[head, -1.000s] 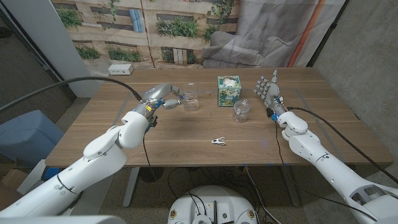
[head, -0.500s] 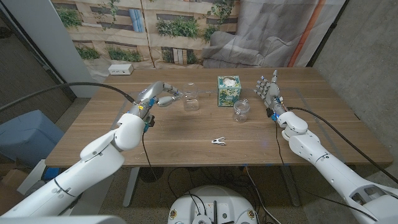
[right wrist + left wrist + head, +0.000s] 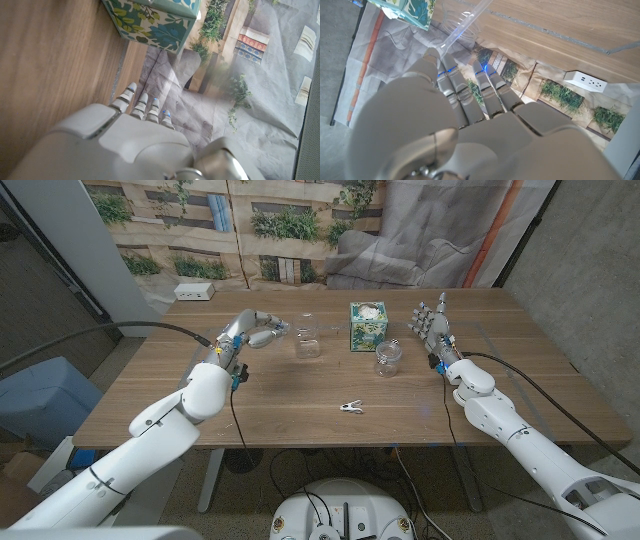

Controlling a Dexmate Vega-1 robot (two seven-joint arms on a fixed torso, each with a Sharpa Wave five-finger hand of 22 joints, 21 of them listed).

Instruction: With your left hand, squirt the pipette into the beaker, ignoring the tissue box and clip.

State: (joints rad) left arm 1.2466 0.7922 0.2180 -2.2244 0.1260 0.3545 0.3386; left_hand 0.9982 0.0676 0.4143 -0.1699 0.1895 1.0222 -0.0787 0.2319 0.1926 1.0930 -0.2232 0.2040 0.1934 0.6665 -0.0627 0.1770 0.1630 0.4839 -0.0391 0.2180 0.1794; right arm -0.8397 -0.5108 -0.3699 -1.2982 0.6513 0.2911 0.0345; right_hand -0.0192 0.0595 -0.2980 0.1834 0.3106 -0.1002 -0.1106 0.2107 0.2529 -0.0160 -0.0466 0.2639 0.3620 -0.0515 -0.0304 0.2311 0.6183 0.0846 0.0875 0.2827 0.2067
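Note:
My left hand [image 3: 255,332] grips a clear plastic pipette [image 3: 281,332] above the table's far left part. The pipette's tip points toward the clear glass beaker [image 3: 308,341], which stands just to the hand's right. In the left wrist view the pipette [image 3: 466,22] runs out from between my fingers [image 3: 457,92] toward the beaker's rim [image 3: 462,36]; I cannot tell whether the tip is over the rim. My right hand [image 3: 431,326] stands upright with fingers apart at the far right, holding nothing.
A patterned tissue box [image 3: 367,326] stands right of the beaker, with a small glass jar [image 3: 388,357] in front of it. A white clip [image 3: 350,407] lies at mid-table. A power strip [image 3: 194,291] sits at the far left edge.
My left hand has drawn back a little to the left with the pipette. The right hand has not moved.

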